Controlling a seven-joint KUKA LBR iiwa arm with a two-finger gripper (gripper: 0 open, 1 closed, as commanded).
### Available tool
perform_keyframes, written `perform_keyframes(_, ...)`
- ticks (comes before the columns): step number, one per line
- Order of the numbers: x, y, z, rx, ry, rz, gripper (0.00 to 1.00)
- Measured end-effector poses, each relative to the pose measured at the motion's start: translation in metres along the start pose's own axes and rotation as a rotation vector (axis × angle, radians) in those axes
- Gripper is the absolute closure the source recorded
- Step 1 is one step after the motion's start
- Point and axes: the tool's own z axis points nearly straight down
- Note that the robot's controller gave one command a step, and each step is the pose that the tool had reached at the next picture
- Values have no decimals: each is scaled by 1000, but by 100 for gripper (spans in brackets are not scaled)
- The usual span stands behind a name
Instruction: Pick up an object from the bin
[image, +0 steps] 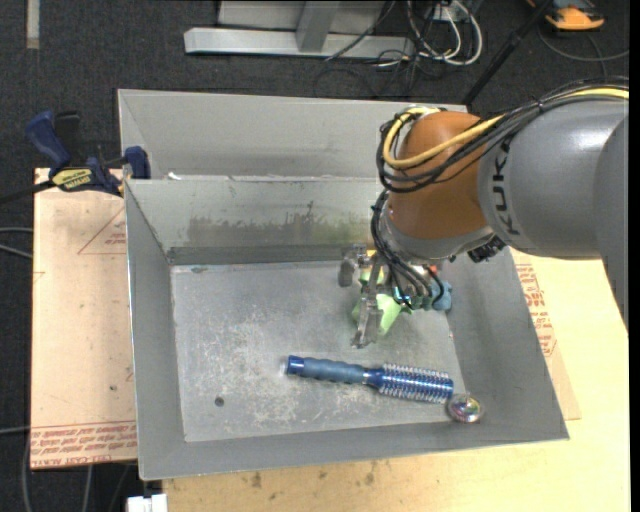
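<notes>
Nearest, in the near right corner of the grey bin (150, 300), sits a small shiny round thing (464, 408), just beside the bristle end of a blue hairbrush (370, 377). The hairbrush lies flat on the bin floor close to the near wall. Its long axis runs left to right, with the smooth handle at the left and the ribbed head at the right, the head end a little nearer than the handle.

Just beyond the middle of the brush the pincer (366, 330) hangs low over the floor, tips pointing down, apart from the brush. Whether it is open or closed I cannot tell, as the metal parts overlap from this angle. Right against its right side is a small green thing (389, 316), in the right half of the bin about midway between near and far; I cannot tell whether it is gripped or only lies beside the pincer. A pale blue thing (441, 298) shows a little farther right, under the wrist. Above these the orange cover (440, 190) and the arm (570, 180) come in from the right.

As I judge it, the green thing is the likeliest pick, touching or almost touching the pincer on its right. The brush would be the other choice: it lies to the near side, so a grasp would have to close across its left-right axis.
</notes>
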Motion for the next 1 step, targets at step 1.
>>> perform_keyframes(1,-35,-92,78,1,-5,105,0)
